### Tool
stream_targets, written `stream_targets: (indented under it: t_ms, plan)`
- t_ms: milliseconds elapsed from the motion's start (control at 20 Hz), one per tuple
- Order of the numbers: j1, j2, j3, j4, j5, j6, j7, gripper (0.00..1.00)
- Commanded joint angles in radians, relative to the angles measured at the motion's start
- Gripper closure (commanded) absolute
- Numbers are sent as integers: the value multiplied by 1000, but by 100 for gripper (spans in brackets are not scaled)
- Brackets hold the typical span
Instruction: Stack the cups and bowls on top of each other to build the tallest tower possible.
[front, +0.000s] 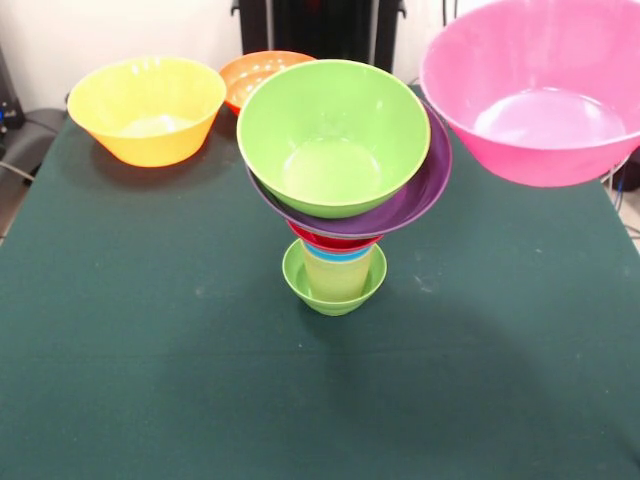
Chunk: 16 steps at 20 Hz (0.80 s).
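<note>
Centre of the bench (120, 380), green cloth all over: the tower (340, 200), standing up but top-heavy. At the bottom, the small lime-green bowl (334, 290) on the cloth. Inside it, a pale yellow cup (338, 275), with a thin blue rim (340, 254) showing just above. Over that, a small red bowl (333, 240), mostly hidden. Then the wide purple bowl (425, 190), tilted, its edge showing on the right. On top, the large green bowl (335, 135), mouth tipped toward the near side.

Far left on the bench: the large yellow bowl (147, 108), upright. Just behind it and to its right, the orange bowl (255, 72), partly hidden by the green one.

Upper right: the large pink bowl (535, 90), apparently up off the cloth, apart from the tower; can't tell what holds it. No gripper to be seen anywhere, so impossible to say whether open or closed. Dark robot base (320, 30) at the far edge.
</note>
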<state>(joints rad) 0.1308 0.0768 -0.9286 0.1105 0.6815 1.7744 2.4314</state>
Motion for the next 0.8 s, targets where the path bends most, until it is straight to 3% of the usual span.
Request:
stream_targets:
  t_ms: [50, 800]
  plan:
    - [-21, 1, -30, -5, 39, 97, -47, 100]
    - [-63, 22, -193, -47, 172, 117, -91, 100]
